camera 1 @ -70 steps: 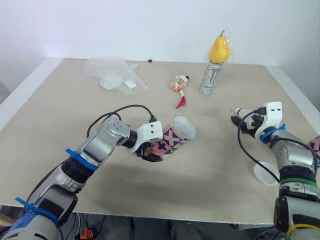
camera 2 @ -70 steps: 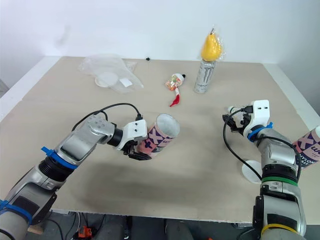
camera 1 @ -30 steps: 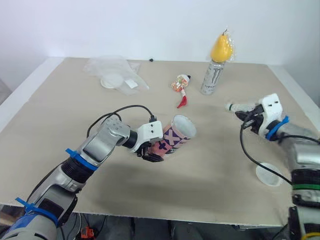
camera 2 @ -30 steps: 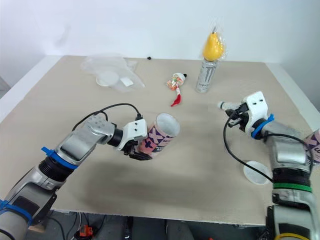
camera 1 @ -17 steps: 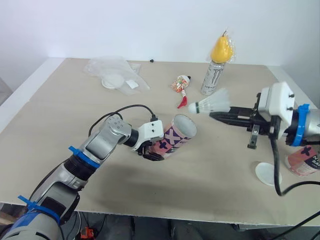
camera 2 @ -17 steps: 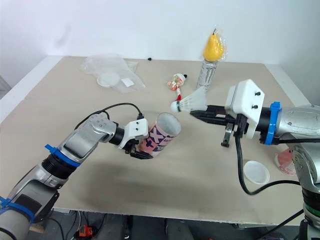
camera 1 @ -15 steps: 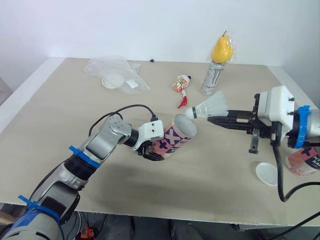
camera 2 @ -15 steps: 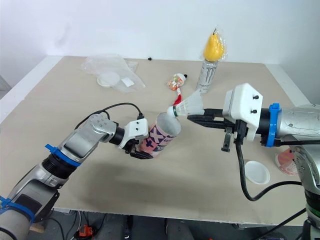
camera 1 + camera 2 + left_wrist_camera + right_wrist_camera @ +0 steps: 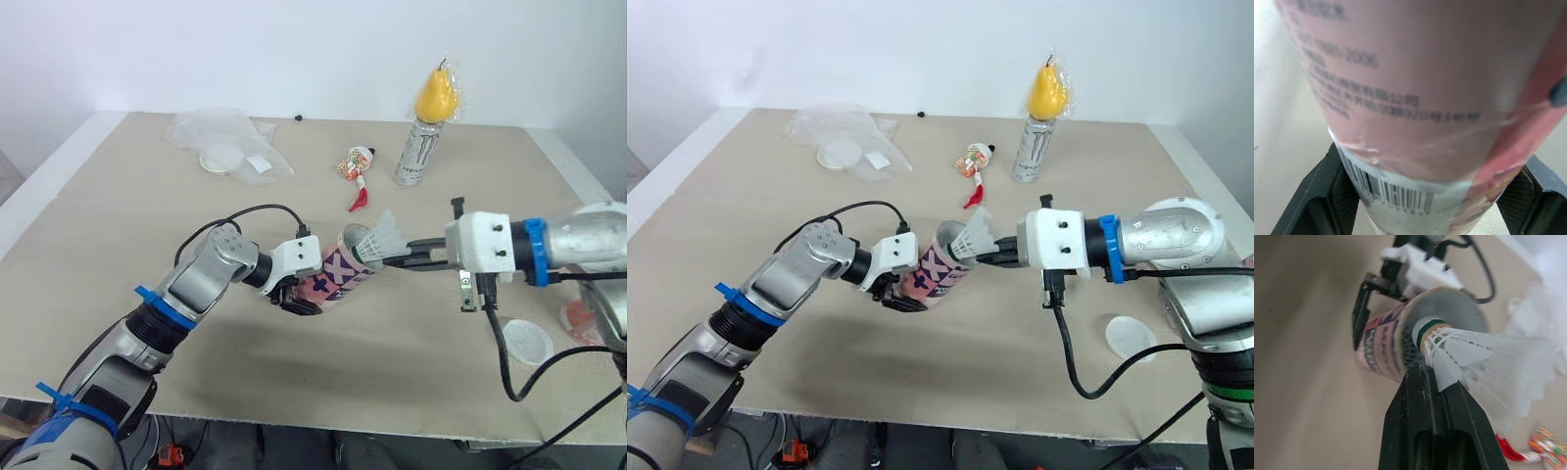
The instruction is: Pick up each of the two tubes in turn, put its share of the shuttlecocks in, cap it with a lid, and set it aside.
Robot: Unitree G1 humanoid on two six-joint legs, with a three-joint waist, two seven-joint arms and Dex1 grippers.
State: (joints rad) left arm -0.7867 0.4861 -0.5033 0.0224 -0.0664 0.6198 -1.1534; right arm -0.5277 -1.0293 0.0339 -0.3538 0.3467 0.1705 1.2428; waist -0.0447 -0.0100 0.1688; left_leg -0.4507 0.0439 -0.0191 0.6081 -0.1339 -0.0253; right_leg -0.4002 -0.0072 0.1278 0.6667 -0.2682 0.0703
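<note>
Pink tube (image 9: 338, 276) clamped tilted in left gripper (image 9: 297, 294), mouth open. White shuttlecock (image 9: 377, 242) pinched by right gripper (image 9: 400, 260), cork at tube mouth.

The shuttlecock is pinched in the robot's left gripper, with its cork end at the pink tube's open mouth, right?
Not quite. The right gripper pinches the shuttlecock, as the right wrist view shows; the left gripper holds the pink tube. The cork end is indeed at the tube's open mouth.

Tube (image 9: 1415, 98) label: blurred print, "-2005" legible; barcode (image 9: 1396, 193) below. Can (image 9: 414, 152): dark claw logo.
</note>
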